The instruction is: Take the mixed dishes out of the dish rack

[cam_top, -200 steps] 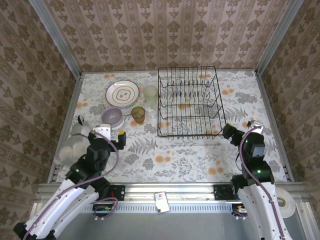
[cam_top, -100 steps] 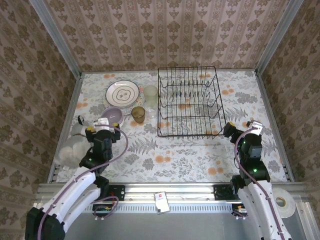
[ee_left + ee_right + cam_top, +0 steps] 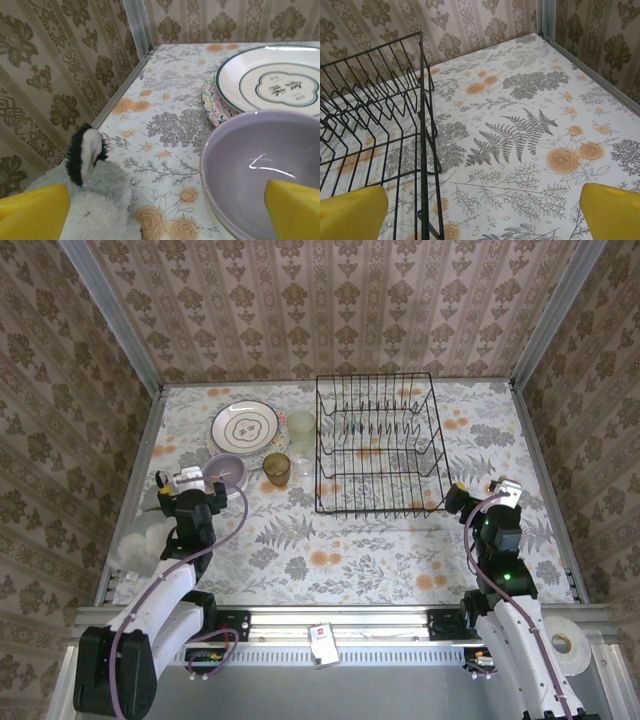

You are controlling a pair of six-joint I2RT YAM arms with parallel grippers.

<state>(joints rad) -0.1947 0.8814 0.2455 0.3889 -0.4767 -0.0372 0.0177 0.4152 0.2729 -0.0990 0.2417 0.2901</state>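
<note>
Both my pincers hang released, jaws wide, grasping nothing. My left pincer (image 3: 160,215) hovers low over the counter (image 3: 350,550). One of its yellow fingertips is in front of the lavender bowl (image 3: 260,165) and the other is beside a furry grey-and-black toy (image 3: 95,200). My right pincer (image 3: 480,215) hovers near the front right corner of the dish rack (image 3: 380,445), apart from its wires.

The rack stands at the far middle of the counter. Seen from above, its tines look bare. The dishes sit grouped just left of it, which I judge to be the chosen unloading spot. A white plate (image 3: 245,426) lies flat on a floral plate (image 3: 211,100), whose rim peeks out beneath. The lavender bowl sits in front of them. A small brown cup (image 3: 277,469) and a pale green glass (image 3: 301,425) stand nearest the rack.

I cannot tell how many plates are stacked. Pale rounded shapes (image 3: 135,540) at the counter's near-left edge are too blurred to tell whether they are the cream bowl. My wrist views cut off most of the bowl and the rack.
</note>
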